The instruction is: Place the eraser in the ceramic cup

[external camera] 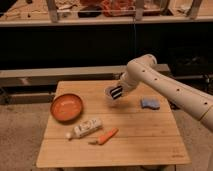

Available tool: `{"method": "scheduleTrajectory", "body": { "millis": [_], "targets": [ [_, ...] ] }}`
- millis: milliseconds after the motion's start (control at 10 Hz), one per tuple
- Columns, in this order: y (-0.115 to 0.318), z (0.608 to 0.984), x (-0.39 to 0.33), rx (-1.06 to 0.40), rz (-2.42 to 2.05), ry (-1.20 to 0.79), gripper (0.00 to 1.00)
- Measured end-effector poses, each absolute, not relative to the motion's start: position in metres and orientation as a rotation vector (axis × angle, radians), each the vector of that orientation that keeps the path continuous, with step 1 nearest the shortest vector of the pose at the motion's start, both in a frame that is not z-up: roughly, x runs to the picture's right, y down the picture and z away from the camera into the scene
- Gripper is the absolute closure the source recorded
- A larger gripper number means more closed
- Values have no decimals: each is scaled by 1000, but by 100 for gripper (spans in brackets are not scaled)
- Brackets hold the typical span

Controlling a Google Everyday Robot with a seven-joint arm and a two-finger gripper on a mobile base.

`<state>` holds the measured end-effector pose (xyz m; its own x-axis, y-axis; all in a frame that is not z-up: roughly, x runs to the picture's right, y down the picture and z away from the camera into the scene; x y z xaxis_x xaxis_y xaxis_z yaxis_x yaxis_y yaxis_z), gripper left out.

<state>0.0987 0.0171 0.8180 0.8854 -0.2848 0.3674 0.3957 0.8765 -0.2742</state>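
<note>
Step in hand, by my judgement: the release. The pincer (116,93) hangs over the middle of the tabletop (150,140), toward its rear edge, clamped on the eraser (117,92), whose striped face shows at the tip. The ceramic cup (110,95) appears as a pale curved form directly against the eraser; whether the eraser is already inside its rim cannot be told. The next move calls for parting the fingers only once the eraser sits within the rim, then a straight lift. The orange bowl (66,107) lies well apart to one side, the blue sponge (149,103) near on the other. Bottle (86,128) and carrot (106,136) sit toward the front edge.
</note>
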Motion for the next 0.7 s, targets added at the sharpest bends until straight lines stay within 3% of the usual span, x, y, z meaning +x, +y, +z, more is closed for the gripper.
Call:
{"method": "scheduleTrajectory", "body": {
  "millis": [700],
  "targets": [
    [18,825,98,-360,-389,-353,100]
  ]
}}
